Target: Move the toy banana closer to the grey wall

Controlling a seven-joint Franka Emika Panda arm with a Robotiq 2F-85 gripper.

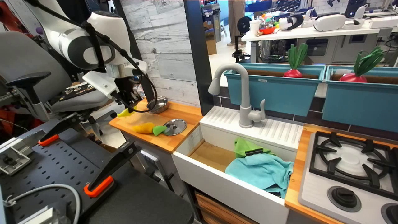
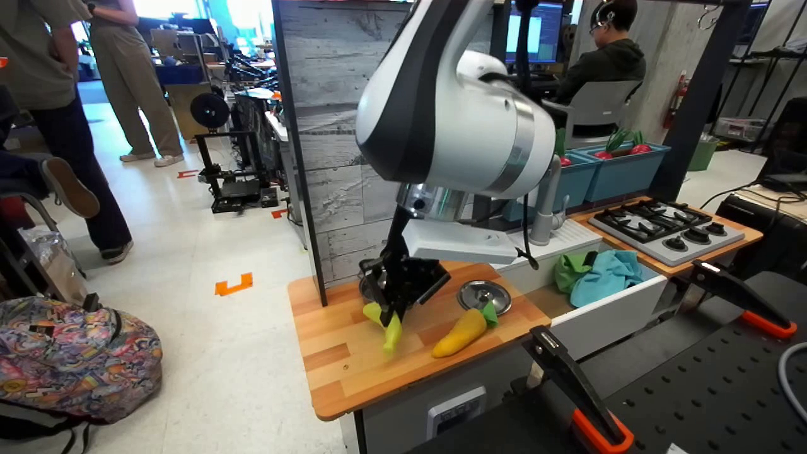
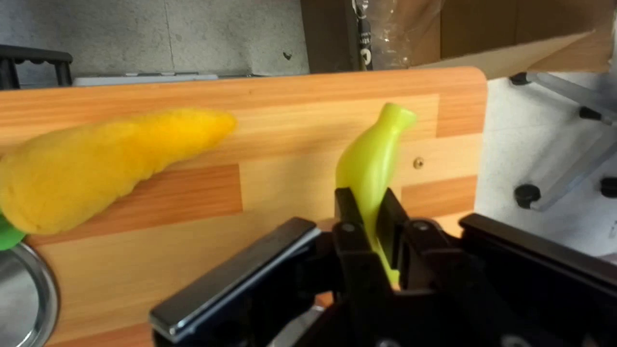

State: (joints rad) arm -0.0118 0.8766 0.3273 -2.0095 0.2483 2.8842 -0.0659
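Toy banana [image 3: 371,154], curved and yellow-green, is in the claw [image 3: 366,194]: in the wrist view the two fingers [image 3: 346,207] stand against its sides, the gap between them only as wide as the fruit. One end sticks out toward the near side; the other runs back between the fingers. Its place is over the left part of the tabletop [image 2: 331,315]; whether its underside touches the surface cannot be told. A white-and-black arm [image 2: 473,139] comes down to the claw from above.

On the far side of the claw a metal pot [image 1: 161,109] stands near the grey wall [image 1: 166,56], which rises along the far edge of the tabletop, apart from the banana. To the right of the banana, and apart from it, lies a plush yellow carrot [image 2: 460,335], narrow end to the left, its green top [image 1: 158,129] overlapping the rim of a round metal lid [image 2: 477,295].

Farther right, a white sink [image 1: 227,194] holds a green cloth [image 1: 245,147] and, nearer, a light-blue cloth [image 1: 258,171]. Behind it stands a grey tap [image 1: 245,90]; a stove [image 1: 314,183] is at the right.
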